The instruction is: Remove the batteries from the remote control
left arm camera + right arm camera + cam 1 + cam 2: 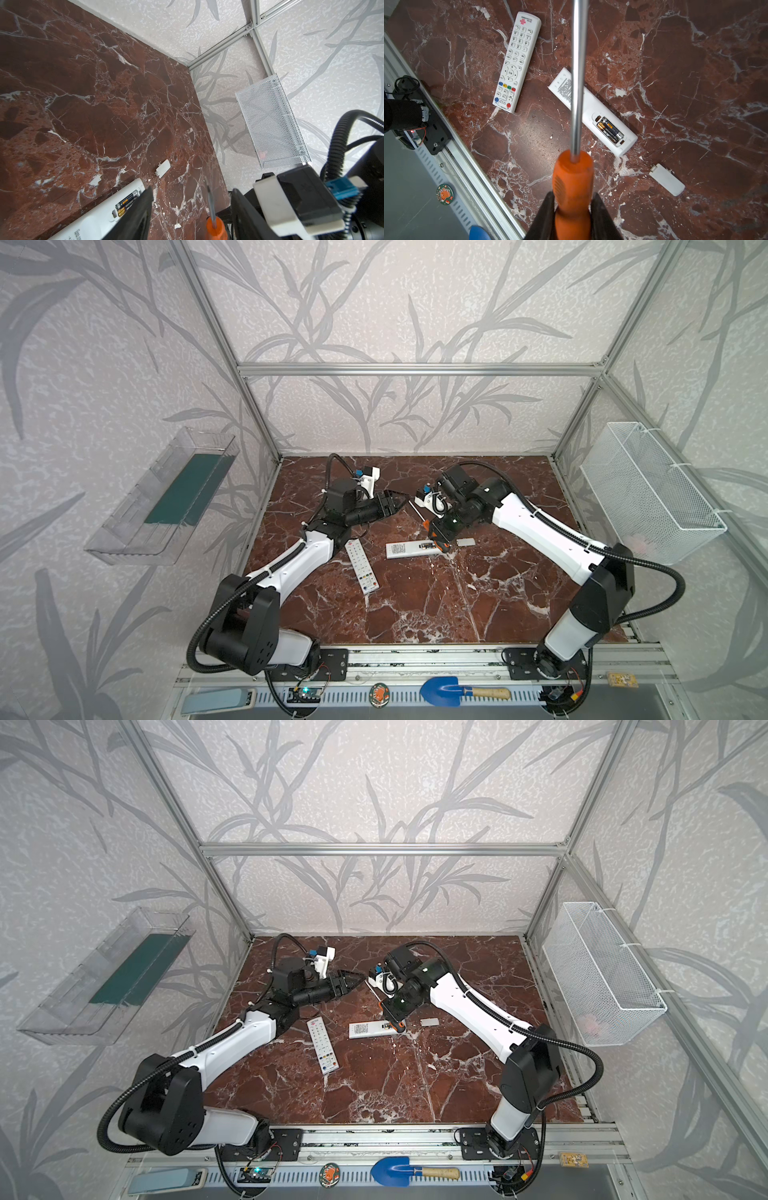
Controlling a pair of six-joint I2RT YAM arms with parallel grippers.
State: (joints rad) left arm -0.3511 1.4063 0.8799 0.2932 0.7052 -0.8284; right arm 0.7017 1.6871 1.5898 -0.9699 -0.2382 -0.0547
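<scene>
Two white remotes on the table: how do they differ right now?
1. The keypad remote lies buttons up; the label-side remote lies back up.
2. The label-side remote's bay is open, two batteries seated, a loose cover lying apart from it; the keypad remote's back is hidden.
3. In both top views the keypad remote runs near-to-far, the label-side remote crosswise.
Shared: white, slim, flat on the table.

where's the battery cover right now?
In both top views the battery cover lies flat on the marble table, right of centre, just beyond the open battery end of the face-down remote, not touching it.
</scene>
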